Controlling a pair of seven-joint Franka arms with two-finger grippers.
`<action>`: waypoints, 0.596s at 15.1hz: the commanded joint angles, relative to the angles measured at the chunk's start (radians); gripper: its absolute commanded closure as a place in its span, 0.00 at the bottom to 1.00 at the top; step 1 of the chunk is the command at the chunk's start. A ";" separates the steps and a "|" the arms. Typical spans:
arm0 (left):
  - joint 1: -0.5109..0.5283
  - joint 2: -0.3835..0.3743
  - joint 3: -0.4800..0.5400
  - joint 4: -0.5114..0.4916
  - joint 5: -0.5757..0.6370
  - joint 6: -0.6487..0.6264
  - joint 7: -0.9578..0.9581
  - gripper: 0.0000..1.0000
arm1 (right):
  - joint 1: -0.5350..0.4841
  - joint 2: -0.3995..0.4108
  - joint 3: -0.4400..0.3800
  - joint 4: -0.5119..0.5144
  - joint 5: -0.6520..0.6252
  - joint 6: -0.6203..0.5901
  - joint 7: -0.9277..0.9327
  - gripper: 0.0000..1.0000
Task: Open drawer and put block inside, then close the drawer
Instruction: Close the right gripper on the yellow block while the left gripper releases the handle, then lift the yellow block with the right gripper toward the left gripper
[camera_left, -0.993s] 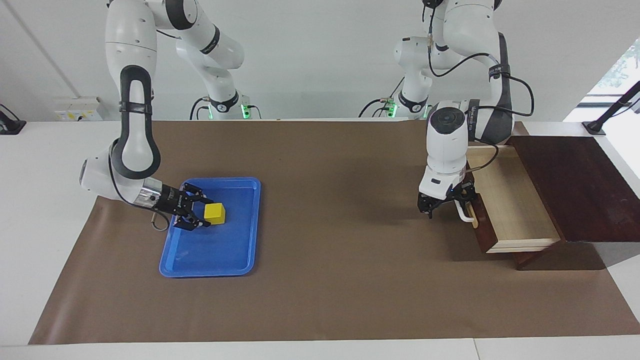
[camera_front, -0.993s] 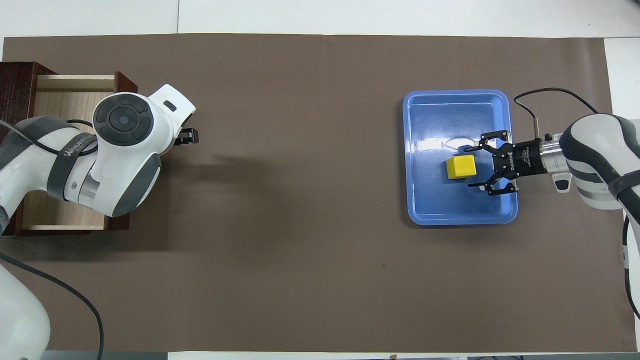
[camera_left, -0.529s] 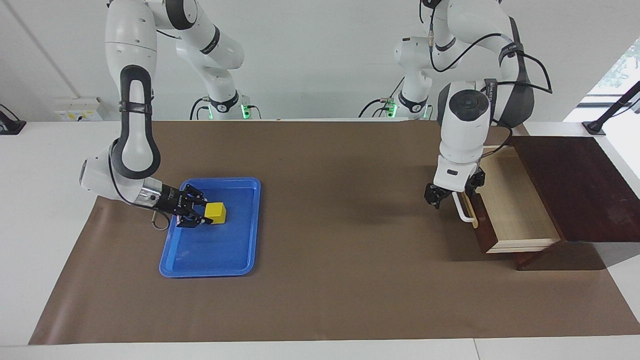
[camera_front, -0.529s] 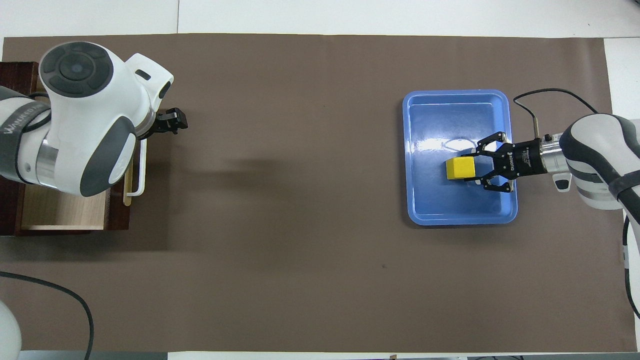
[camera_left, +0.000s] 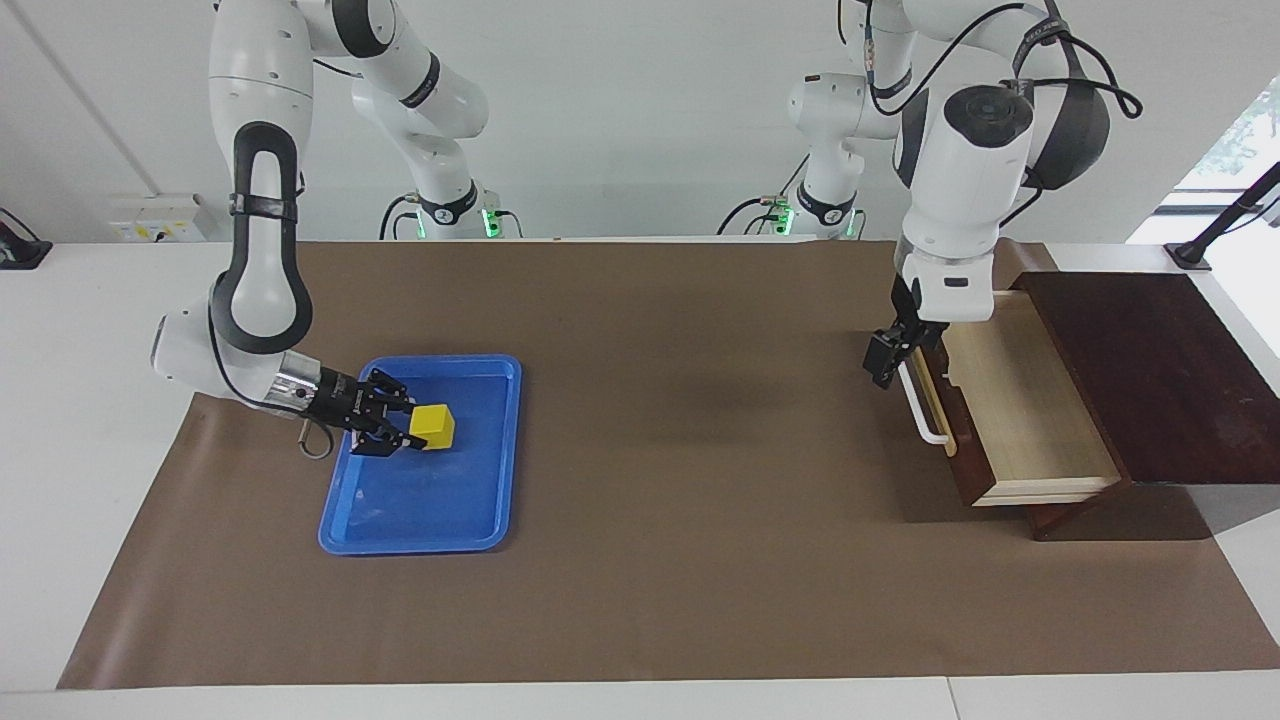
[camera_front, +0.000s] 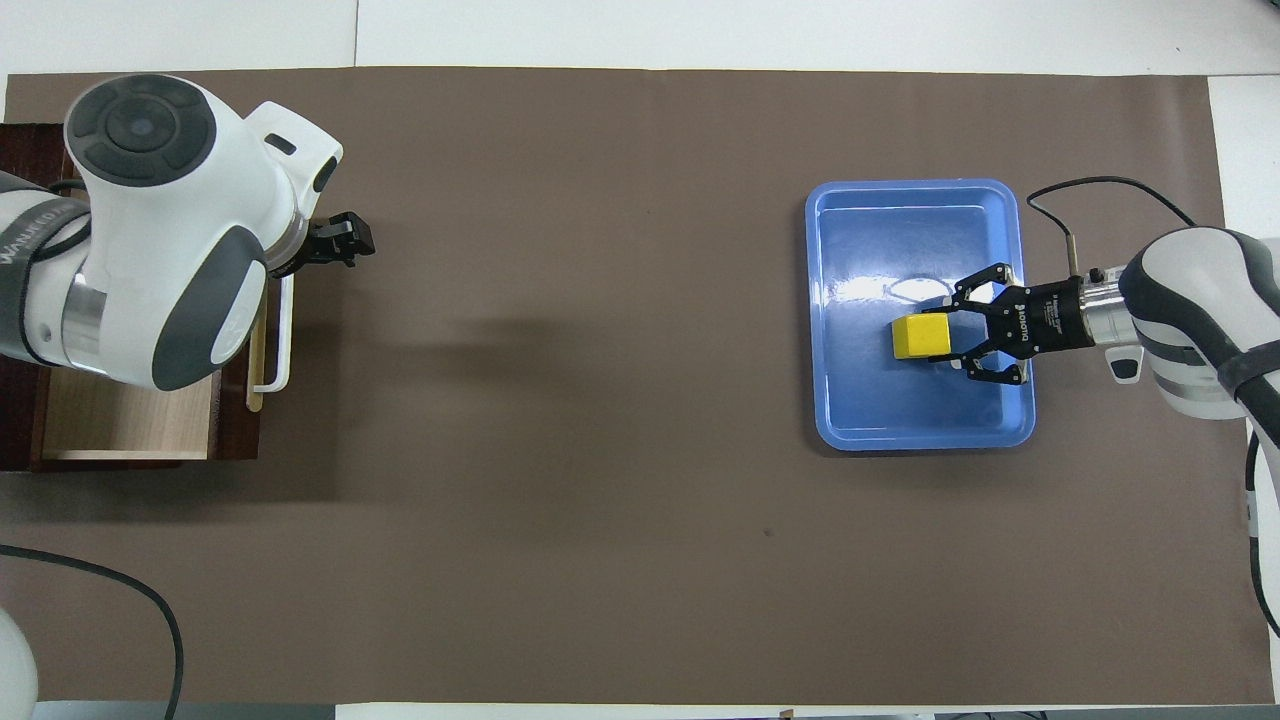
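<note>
On the table, a brown mat (camera_left: 650, 560) covers nearly the whole top, and everything I describe sits somewhere on it. At the left arm's end of the mat stands the dark wooden box (camera_left: 1150, 370), its drawer (camera_left: 1020, 410) pulled well out so the pale wood floor shows, with the white bar handle (camera_left: 925, 410) on the front facing the middle of the mat. Toward the right arm's end of the mat lies a flat blue tray (camera_left: 420, 520), well apart from the drawer. The left gripper (camera_left: 880, 362) hangs in the air over the mat just beside the end of the handle farther from the robots, not touching it as far as I can see; its fingers look spread as wide as they go. The right gripper (camera_left: 408, 428) lies low inside the tray, its two fingers (camera_front: 965, 300) clamped on either side of the small yellow block (camera_left: 433, 426), which sits in the middle of the tray
</note>
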 joint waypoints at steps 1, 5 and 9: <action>-0.015 -0.032 0.010 -0.020 -0.024 -0.008 -0.202 0.00 | 0.053 0.020 0.004 0.095 0.013 -0.029 0.066 1.00; -0.014 -0.031 0.010 -0.015 -0.091 -0.005 -0.431 0.00 | 0.181 0.032 0.004 0.195 0.018 -0.013 0.259 1.00; -0.015 -0.025 0.004 -0.006 -0.105 -0.004 -0.706 0.00 | 0.343 0.031 0.004 0.230 0.026 0.095 0.449 1.00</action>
